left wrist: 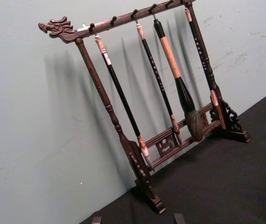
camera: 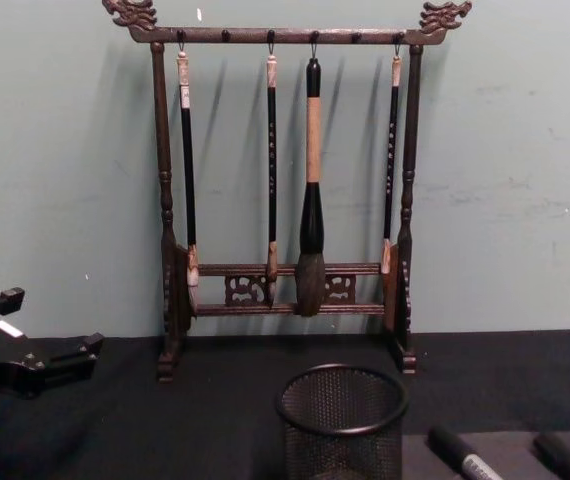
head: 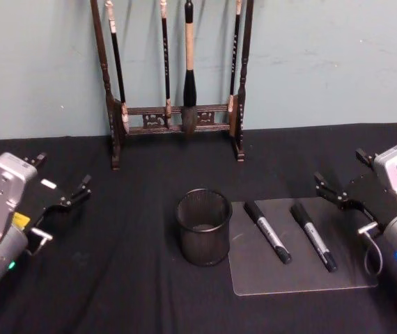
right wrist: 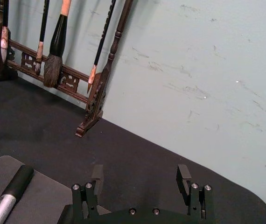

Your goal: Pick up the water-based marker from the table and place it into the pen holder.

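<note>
Head view: the pen holder [head: 204, 226] stands upright on the black-clothed table [head: 129, 285], just to the left of a translucent mat [head: 296, 278]. Two markers with grey barrels and black ends lie flat on the mat, side by side but apart and angled alike. The inner marker [head: 268, 232] is near the holder; the outer marker [head: 313, 236] lies further to the robot's right. Which of the two is the water-based one cannot be told.

The left gripper [head: 60, 174] is poised at the table's left side, well apart from the holder. Its wrist is turned so the fingers point forward and inward, and its jaws are spread wide with nothing between them. The right gripper [head: 343, 170] mirrors this pose at the table's right, near the mat's far right corner, its jaws likewise wide and empty.

A wooden brush rack [head: 177, 118] carrying four hanging brushes stands against the wall behind the holder.
</note>
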Available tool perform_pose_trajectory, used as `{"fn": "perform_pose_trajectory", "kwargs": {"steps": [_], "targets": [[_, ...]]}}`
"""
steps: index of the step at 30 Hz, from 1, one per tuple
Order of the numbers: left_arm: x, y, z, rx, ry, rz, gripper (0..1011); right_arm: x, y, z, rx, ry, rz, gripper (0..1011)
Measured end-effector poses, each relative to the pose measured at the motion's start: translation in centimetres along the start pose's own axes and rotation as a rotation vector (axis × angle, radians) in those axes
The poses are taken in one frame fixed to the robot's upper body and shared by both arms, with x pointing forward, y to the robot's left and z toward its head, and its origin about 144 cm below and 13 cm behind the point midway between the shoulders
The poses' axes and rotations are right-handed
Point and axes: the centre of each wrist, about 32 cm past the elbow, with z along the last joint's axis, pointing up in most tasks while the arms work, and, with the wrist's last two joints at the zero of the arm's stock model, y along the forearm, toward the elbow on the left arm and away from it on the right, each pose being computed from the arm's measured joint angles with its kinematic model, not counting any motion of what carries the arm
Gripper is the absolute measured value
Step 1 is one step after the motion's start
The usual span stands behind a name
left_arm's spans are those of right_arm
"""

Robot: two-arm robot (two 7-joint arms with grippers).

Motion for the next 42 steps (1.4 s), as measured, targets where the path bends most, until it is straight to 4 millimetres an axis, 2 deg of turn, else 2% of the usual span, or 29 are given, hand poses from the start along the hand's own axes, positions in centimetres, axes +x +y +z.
{"fn": "perform_pose_trajectory", "kwargs": {"steps": [23, 42], "targets": [[0.0, 0.0, 0.0, 0.000, 0.000, 0.000, 1001, -0.1, -0.3, 0.3, 0.015, 0.019, 0.013, 1002], [0.0, 0.0, 0.0, 0.000, 0.000, 0.000, 1001, -2.4, -2.1, 1.6, -0.059, 0.123, 0.037, 1002]]}}
